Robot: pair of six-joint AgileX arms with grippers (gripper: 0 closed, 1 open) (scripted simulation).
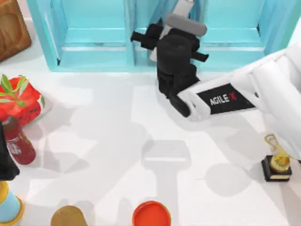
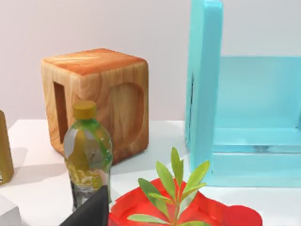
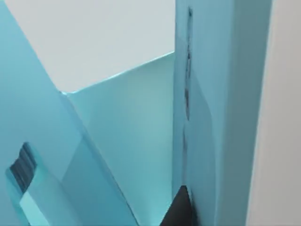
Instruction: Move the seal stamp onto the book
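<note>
My right gripper (image 1: 175,52) reaches into the middle bay of the light-blue shelf unit (image 1: 99,52) at the back of the table. In the right wrist view a dark fingertip (image 3: 179,209) lies against an upright teal panel (image 3: 216,113). A slanted teal slab with a pale edge (image 1: 178,10) leans in that bay beside the gripper; I cannot tell whether it is the book. The seal stamp is out of view. My left gripper (image 1: 4,162) is parked at the table's left edge.
A wooden cube (image 2: 99,99) stands at the back left, with a red planter holding a green plant (image 1: 19,99), a dark red bottle (image 1: 18,143) and a yellow-capped bottle (image 2: 87,155) nearby. A gold trophy (image 1: 277,162) stands at the right. A red round lid (image 1: 151,214) lies at the front.
</note>
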